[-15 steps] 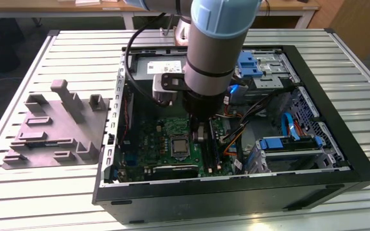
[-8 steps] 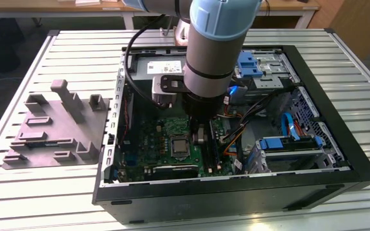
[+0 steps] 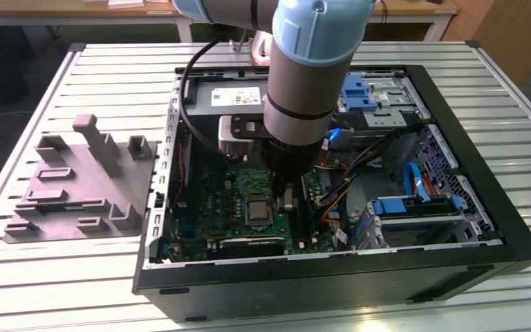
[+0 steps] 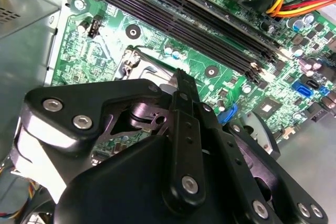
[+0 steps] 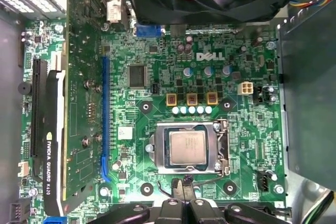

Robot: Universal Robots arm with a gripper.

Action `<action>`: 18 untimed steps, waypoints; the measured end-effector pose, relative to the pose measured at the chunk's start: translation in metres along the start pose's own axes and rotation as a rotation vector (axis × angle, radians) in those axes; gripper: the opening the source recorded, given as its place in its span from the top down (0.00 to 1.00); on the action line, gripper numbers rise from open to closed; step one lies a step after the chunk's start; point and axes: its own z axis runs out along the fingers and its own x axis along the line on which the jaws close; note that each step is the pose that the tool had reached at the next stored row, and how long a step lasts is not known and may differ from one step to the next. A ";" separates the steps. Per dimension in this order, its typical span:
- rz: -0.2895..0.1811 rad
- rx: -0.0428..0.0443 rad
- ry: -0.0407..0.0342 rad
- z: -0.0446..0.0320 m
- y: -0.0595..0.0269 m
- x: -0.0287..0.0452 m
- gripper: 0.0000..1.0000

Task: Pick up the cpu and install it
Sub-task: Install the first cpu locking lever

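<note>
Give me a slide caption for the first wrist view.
CPU seated in the motherboard socket, gripper poised just beside it.

A pale slatted metal table (image 3: 81, 277) fills the room, with wooden furniture (image 3: 514, 34) and dark floor (image 3: 7, 62) behind

White lettering stands on the green board (image 5: 210, 56) above the socket, more white print runs along the black edge of the card (image 5: 50, 145), and a white label (image 3: 236, 97) on the grey box carries print too small to read.
</note>
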 end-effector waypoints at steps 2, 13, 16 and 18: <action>-0.003 0.0000 0.0004 0.0014 -0.0001 0.0011 0.89; -0.020 0.0007 0.0040 0.0104 -0.0008 0.0050 0.89; -0.020 0.0007 0.0049 0.0132 -0.0008 0.0059 0.89; -0.020 0.0009 0.0049 0.0149 -0.0010 0.0068 0.89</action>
